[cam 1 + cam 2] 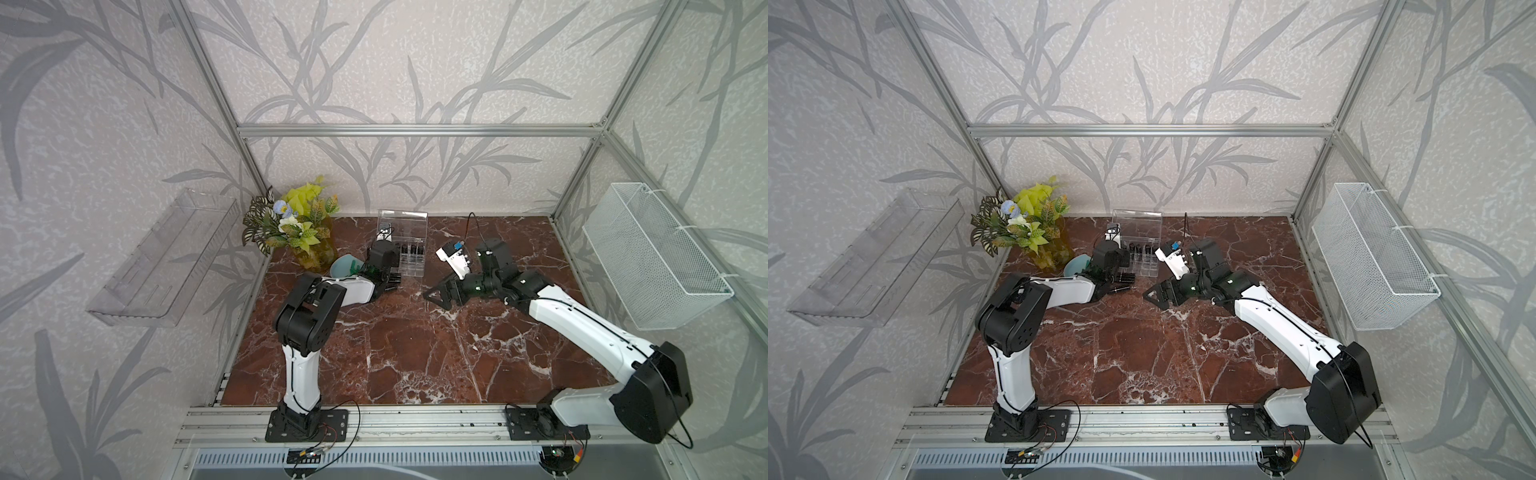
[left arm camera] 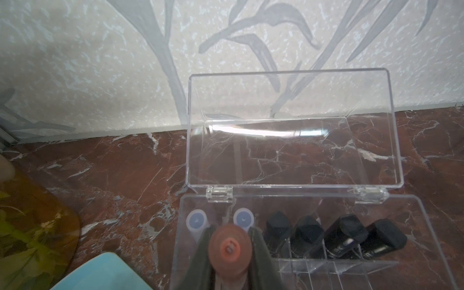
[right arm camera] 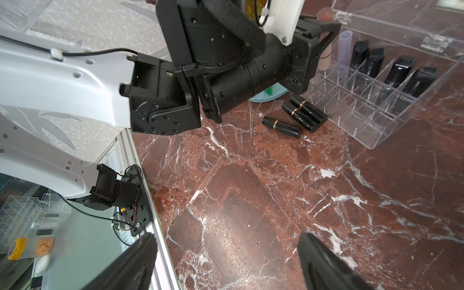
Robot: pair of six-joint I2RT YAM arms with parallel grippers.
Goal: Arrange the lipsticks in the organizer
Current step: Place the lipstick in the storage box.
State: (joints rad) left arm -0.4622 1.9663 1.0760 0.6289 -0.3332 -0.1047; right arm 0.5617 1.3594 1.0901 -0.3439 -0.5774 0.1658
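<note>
The left fingers (image 2: 202, 251) pinch a pink lipstick (image 2: 229, 247) over the organizer (image 2: 364, 271). The right fingers (image 3: 319, 253) gape wide above the table (image 3: 251, 200). Three black lipsticks (image 3: 281, 126) lie beside the organizer.

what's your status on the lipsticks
Left gripper shut on pink lipstick at organizer. Right gripper open, empty. Three black lipsticks on table. Lid open, nothing blocking.

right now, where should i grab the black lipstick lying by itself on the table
Pinch the middle of the lone black lipstick from straight above, closing across its width. It lies flat on its side, clear of the other two lipsticks, so both long sides are free.
</note>
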